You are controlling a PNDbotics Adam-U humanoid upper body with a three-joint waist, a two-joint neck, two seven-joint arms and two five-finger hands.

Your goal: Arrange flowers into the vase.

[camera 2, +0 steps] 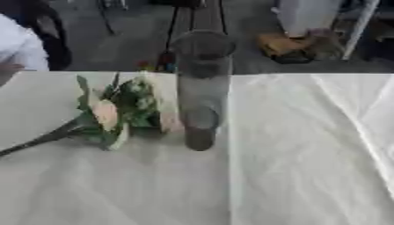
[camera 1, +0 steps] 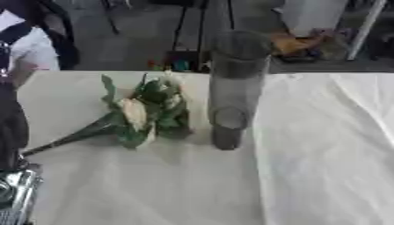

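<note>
Left arm: only a metallic, silver-and-black part of the robot (camera 1: 15, 193) shows, at the near left corner of the left eye view; it does not show in the right eye view. Whether this is the left hand, and how any fingers stand, I cannot tell.
Right hand: shows in neither view.
Counter cloth: one white cloth (camera 1: 308, 167) covers the counter, matte and lightly creased, with a long fold running from near to far just right of the vase and more diagonal folds at the far right.
Flowers: one bunch (camera 1: 146, 112), lying flat on the cloth at left of centre. The heads point toward the far right, the dark stems (camera 1: 65, 139) run out to the near left. I make out one pale peach bloom in the middle, some small whitish blooms on the far side, and many green leaves around them; the exact number of blooms is unclear.
Vase: one, tall, cylindrical, of clear greyish glass (camera 1: 235, 83), standing upright on the cloth just right of the bunch. Its round mouth is open at the top and its thick base looks dark. Nothing is seen inside it. The leaves come close to its base; whether they touch it I cannot tell.
Far edge: a person's white sleeve (camera 1: 31, 46) shows beyond the counter's far left corner, apart from the flowers.
</note>
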